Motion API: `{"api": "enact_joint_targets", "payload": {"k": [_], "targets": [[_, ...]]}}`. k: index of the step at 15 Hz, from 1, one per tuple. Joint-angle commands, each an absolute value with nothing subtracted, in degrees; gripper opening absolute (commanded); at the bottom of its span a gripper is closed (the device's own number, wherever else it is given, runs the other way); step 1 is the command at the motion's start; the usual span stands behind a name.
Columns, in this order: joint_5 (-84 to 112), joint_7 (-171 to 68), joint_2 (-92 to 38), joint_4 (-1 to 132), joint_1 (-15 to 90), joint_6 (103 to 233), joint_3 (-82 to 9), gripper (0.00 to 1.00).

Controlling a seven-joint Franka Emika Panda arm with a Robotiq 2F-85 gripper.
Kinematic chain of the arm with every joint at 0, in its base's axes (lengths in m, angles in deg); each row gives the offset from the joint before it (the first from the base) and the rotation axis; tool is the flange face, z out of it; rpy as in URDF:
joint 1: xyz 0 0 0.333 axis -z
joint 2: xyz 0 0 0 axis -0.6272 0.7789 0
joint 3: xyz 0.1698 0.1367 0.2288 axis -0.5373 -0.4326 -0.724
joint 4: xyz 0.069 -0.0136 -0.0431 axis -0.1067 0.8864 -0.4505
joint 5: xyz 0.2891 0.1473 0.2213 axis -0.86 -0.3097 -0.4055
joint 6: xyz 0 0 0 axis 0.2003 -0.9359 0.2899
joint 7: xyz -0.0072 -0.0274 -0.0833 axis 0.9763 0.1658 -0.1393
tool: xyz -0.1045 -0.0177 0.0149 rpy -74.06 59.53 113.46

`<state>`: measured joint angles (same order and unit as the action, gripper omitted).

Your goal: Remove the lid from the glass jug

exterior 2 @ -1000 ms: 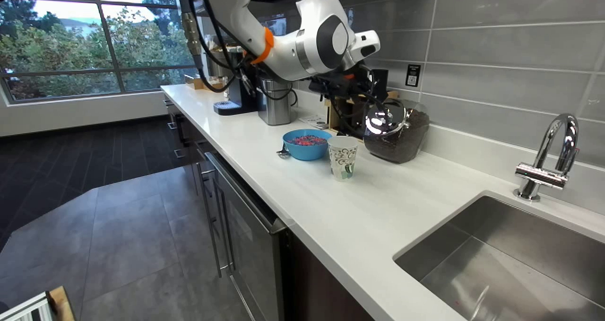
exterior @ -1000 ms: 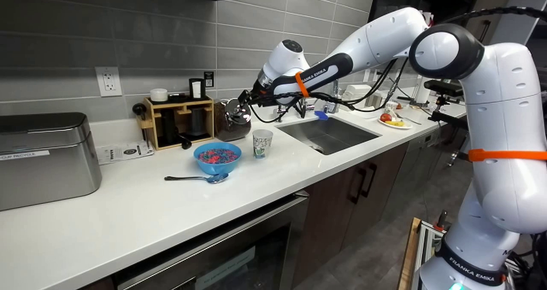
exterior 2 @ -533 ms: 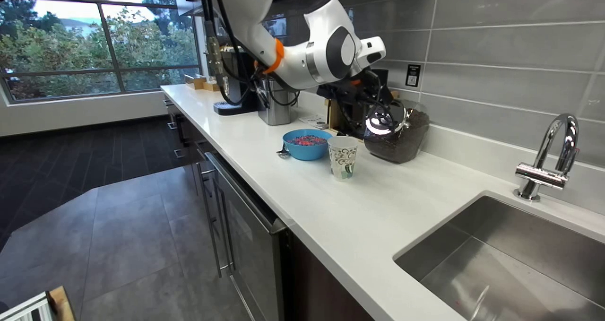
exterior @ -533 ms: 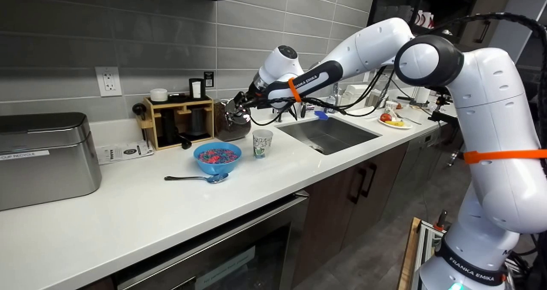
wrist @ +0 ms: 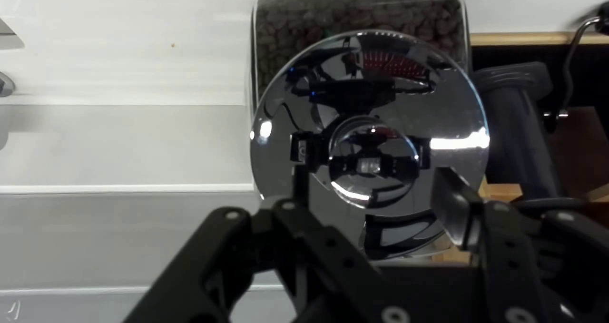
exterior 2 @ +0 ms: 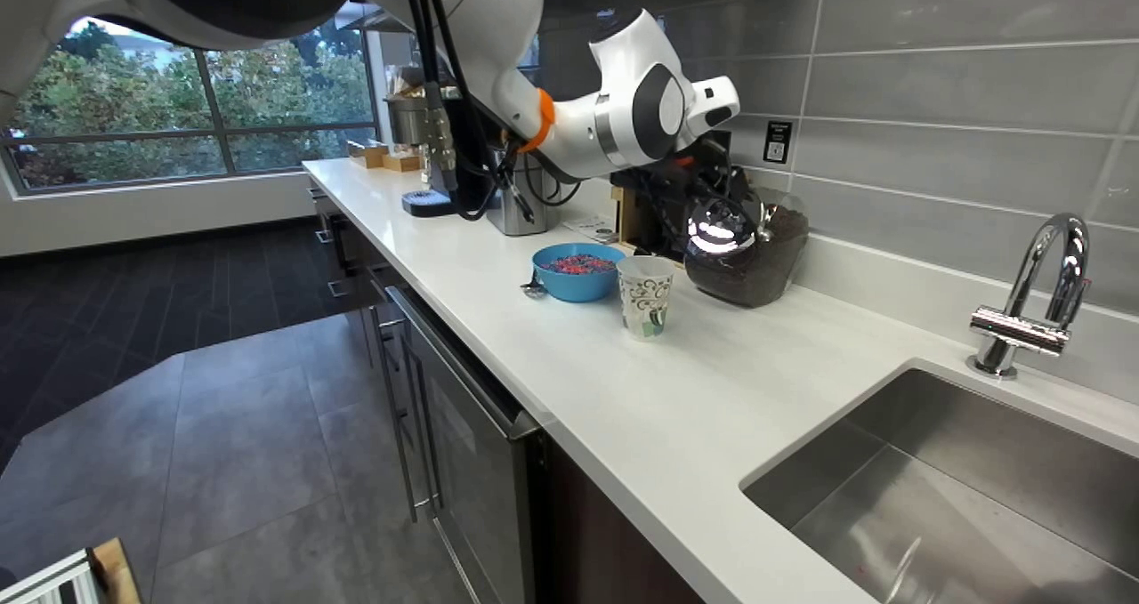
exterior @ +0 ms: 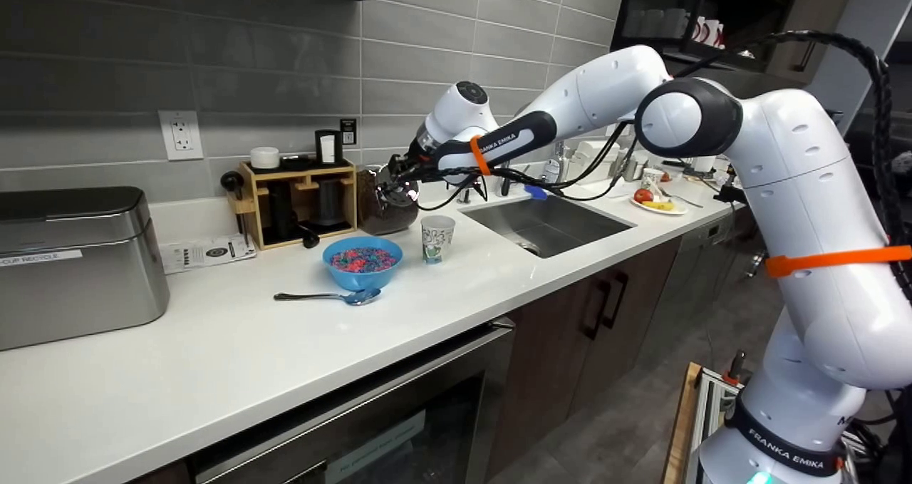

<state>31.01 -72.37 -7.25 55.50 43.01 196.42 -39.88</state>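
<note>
The glass jug [exterior 2: 756, 270] is a rounded clear container filled with dark, bean-like pieces, standing on the counter against the wall. Its lid [wrist: 280, 171] is a mirror-like round disc with a shiny central knob [wrist: 374, 171], seated on the jug's tilted mouth; it also shows in both exterior views. My gripper [wrist: 372, 182] is open right at the lid, its fingers [wrist: 454, 209] to either side of the knob, with a gap left on both sides. Whether the fingertips touch the disc I cannot tell. From outside, the dark gripper [exterior: 399, 168] partly covers the lid.
Left of the jug stands a wooden rack [exterior: 254, 217]. In front of it are a blue bowl [exterior: 360, 282] of coloured bits, a paper cup [exterior: 437, 238] and a spoon [exterior: 306, 297]. A sink [exterior: 548, 227] and tap [exterior 2: 1019, 328] lie on the jug's other side.
The arm has come down and forward, carrying the gripper closer over the lid's knob. Jug, lid, bowl and cup have stayed in place.
</note>
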Motion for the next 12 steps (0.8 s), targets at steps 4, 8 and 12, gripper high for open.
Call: {"api": "enact_joint_targets", "payload": {"k": [4, 8, 12], "targets": [[31.57, -73.23, -3.24, 51.03, 42.27, 196.33, -38.53, 0.52], [31.69, -73.49, -2.39, 50.16, 41.73, 196.27, -37.65, 0.47], [31.76, -73.86, -2.98, 50.76, 41.07, 195.65, -36.97, 0.22]]}}
